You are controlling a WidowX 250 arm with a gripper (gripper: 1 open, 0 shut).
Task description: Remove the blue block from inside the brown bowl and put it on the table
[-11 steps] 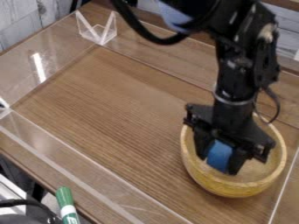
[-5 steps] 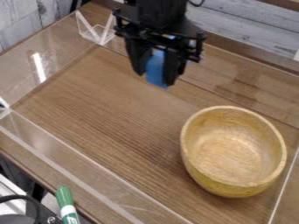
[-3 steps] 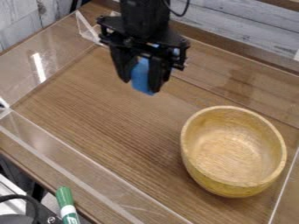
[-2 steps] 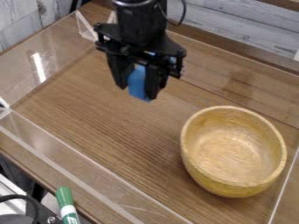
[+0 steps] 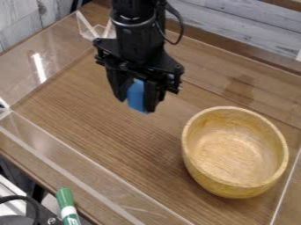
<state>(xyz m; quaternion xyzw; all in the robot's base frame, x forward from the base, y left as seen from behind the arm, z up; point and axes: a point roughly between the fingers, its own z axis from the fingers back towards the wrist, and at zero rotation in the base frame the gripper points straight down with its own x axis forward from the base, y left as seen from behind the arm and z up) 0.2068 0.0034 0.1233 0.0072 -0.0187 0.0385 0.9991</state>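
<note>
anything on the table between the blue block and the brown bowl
Nothing: the camera view shows only bare table between the blue block, held in the gripper, and the empty brown bowl.

— What's the arm look like from here?

— Black, matte, with a silver-grey ring around the column. A chunky column of stacked housings runs down from the top edge of the picture, and a black cable loops out beside it on the right.

— And the tool (image 5: 139,93)?

— Black as well. A wide crosspiece sits under the column like a flat bar, with two squared fingers (image 5: 121,86) hanging off it, blocky and straight-sided.

— Any markings, screws?

— Small round screw heads on the crosspiece. The upper housings show a faint sheen.
</note>
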